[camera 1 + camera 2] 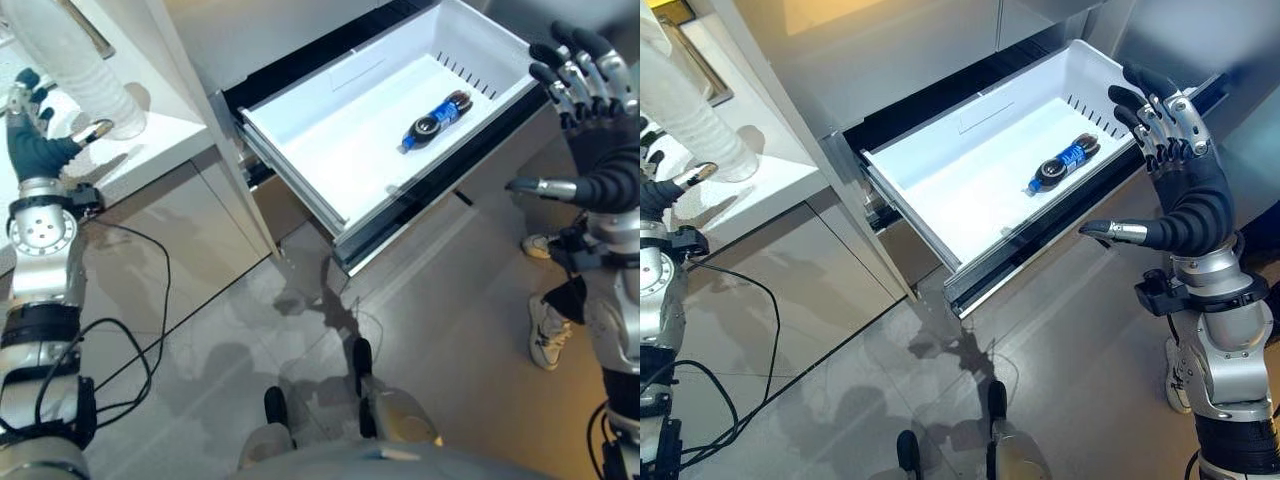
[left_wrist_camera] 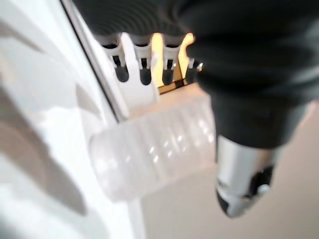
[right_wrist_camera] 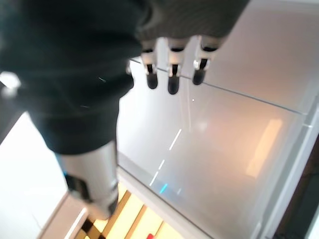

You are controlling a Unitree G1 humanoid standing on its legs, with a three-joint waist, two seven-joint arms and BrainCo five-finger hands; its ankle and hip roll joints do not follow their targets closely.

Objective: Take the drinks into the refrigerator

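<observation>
One blue-label bottle (image 1: 434,121) lies in the open fridge drawer (image 1: 300,150); left hand (image 1: 35,140) is open beside a clear bottle (image 1: 85,70) on the table (image 1: 150,135), right hand (image 1: 1175,170) open, empty.

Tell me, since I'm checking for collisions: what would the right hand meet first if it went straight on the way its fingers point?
Probably the grey fridge front above the open white drawer: the open right hand points up over the drawer's rim. Depth is unclear.
</observation>
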